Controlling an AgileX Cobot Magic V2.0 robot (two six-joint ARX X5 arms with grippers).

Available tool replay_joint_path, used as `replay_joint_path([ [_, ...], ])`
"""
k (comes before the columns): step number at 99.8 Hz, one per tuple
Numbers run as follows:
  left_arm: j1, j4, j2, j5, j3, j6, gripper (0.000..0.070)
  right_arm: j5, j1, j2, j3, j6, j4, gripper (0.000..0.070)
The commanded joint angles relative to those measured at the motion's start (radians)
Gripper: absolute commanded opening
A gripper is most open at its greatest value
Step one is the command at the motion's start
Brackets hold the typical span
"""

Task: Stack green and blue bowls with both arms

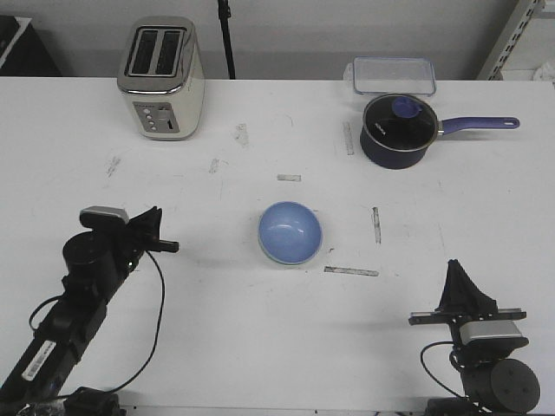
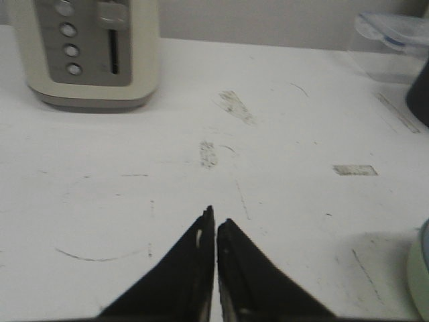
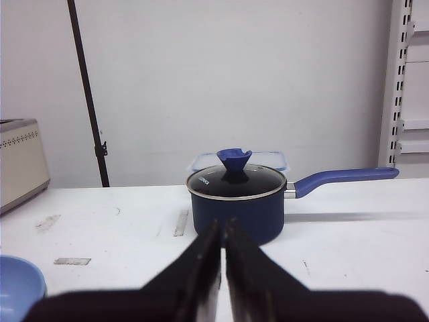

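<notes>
Front view, blue bowl (image 1: pixel 290 231) nested in green bowl (image 1: pixel 276 257) at table (image 1: pixel 217 329) centre, both arms well apart from it, left wrist view, left gripper (image 2: pixel 215 225) closed and empty, green rim beside it, right wrist view, right gripper (image 3: pixel 222 231) closed and empty, saucepan (image 3: pixel 236 203) beyond.

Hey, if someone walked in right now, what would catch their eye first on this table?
Probably the blue bowl alone at the table's centre, sitting in a green bowl. Behind it, the navy saucepan stands far right and the toaster far left. Both grippers, left and right, rest shut, away from it.
</notes>
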Motion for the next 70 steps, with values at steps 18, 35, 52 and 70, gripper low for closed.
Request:
replay_joint_path([
  [18,0.066,0.058,-0.19,-0.004,-0.156,0.107,0.0001,0.001,0.0,-0.002,-0.001,-0.003,0.015,0.0004],
  [35,0.134,0.056,-0.344,-0.003,-0.244,0.106,0.0001,0.001,0.0,-0.002,-0.001,-0.003,0.015,0.0004],
  [52,0.179,0.016,-0.457,-0.003,-0.274,0.106,0.0001,0.001,0.0,-0.002,-0.001,-0.003,0.015,0.0004],
  [70,0.18,0.001,-0.526,-0.003,-0.274,0.106,0.0001,0.001,0.0,-0.002,-0.001,-0.003,0.015,0.0004],
])
